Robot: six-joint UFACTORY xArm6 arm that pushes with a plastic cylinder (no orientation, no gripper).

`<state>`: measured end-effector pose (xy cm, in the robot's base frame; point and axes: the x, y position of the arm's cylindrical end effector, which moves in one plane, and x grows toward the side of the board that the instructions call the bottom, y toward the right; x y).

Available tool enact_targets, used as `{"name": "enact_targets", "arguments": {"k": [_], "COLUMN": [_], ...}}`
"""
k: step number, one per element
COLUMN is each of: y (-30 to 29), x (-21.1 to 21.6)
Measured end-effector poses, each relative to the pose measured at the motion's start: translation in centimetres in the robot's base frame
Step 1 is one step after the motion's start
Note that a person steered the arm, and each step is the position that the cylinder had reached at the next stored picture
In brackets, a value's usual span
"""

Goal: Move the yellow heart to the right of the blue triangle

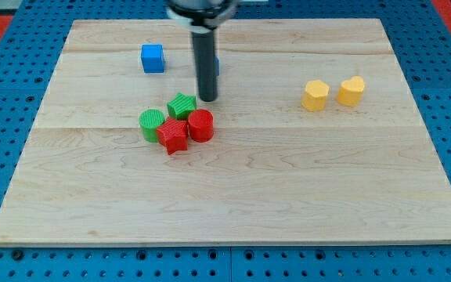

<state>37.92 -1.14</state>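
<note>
The yellow heart [351, 91] lies at the view's right on the wooden board [288, 180], touching or nearly touching a yellow pentagon-like block [315, 95] on its left. The blue triangle [217, 66] is mostly hidden behind my rod; only a thin blue sliver shows at the rod's right edge. My tip [208, 99] rests on the board just below that sliver and just right of the green star [182, 105]. The heart is far to the right of my tip.
A blue cube [153, 58] sits upper left. A tight cluster lies below my tip: the green star, a green cylinder [153, 124], a red star [173, 135] and a red cylinder [200, 125]. Blue pegboard surrounds the board.
</note>
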Motion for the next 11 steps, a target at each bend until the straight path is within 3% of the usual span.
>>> {"name": "enact_targets", "arguments": {"k": [1, 2, 3, 4, 5, 7, 9, 10, 11], "y": [1.6, 9.7, 21.6, 28.6, 21.0, 2.9, 4.5, 8.1, 12.3], "x": [2.3, 3.9, 3.8, 1.6, -0.8, -1.1, -5.5, -1.5, -5.7]}}
